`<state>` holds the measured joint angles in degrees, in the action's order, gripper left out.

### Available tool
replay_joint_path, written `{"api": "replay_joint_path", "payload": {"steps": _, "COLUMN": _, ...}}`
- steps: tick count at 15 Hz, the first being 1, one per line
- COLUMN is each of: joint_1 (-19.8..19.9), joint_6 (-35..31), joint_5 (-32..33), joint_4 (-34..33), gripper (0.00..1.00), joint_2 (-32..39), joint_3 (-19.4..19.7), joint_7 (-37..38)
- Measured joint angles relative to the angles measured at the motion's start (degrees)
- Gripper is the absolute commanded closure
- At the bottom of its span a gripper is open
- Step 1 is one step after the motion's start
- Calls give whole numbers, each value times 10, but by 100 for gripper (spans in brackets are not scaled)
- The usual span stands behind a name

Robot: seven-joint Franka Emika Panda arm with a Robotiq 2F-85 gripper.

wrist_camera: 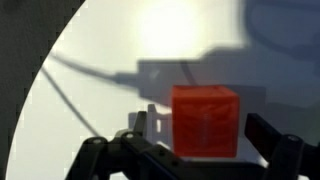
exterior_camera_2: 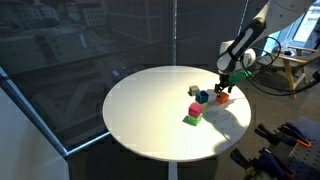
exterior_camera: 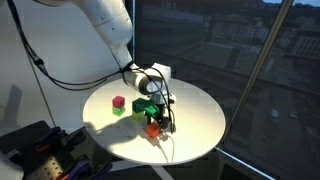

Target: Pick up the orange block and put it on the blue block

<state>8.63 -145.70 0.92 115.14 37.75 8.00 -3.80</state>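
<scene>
Reaching down from 12 o'clock in an exterior view, the Robotiq gripper [exterior_camera: 158, 120] hangs low over the round white table [exterior_camera: 200, 110]. The orange block [exterior_camera: 153, 128] lies at its tips and a pink cube [exterior_camera: 118, 103] sits off toward 10 o'clock. In an exterior view the orange block [exterior_camera_2: 222, 98] rests on the table just under the gripper [exterior_camera_2: 224, 90], with the blue block [exterior_camera_2: 203, 97] near it at 9 o'clock, apart. In the wrist view the fingers [wrist_camera: 150, 128] stand wide either side of the orange block [wrist_camera: 205, 122], a gap showing on each side; nothing is gripped
</scene>
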Motion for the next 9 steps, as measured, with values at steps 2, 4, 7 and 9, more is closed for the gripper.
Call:
{"api": "replay_joint_path", "payload": {"steps": 2, "joint_1": 0, "joint_6": 0, "joint_5": 0, "joint_4": -5, "gripper": 44, "joint_2": 5, "joint_3": 0, "joint_7": 0}}
{"api": "replay_joint_path", "payload": {"steps": 4, "joint_1": 0, "joint_6": 0, "joint_5": 0, "joint_4": -10, "gripper": 59, "joint_2": 10, "joint_3": 0, "joint_7": 1}}
{"api": "replay_joint_path", "payload": {"steps": 7, "joint_1": 0, "joint_6": 0, "joint_5": 0, "joint_4": -13, "gripper": 70, "joint_2": 12, "joint_3": 0, "joint_7": 1}}
{"api": "replay_joint_path", "payload": {"steps": 9, "joint_1": 0, "joint_6": 1, "joint_5": 0, "joint_4": -13, "gripper": 72, "joint_2": 12, "joint_3": 1, "joint_7": 2}}
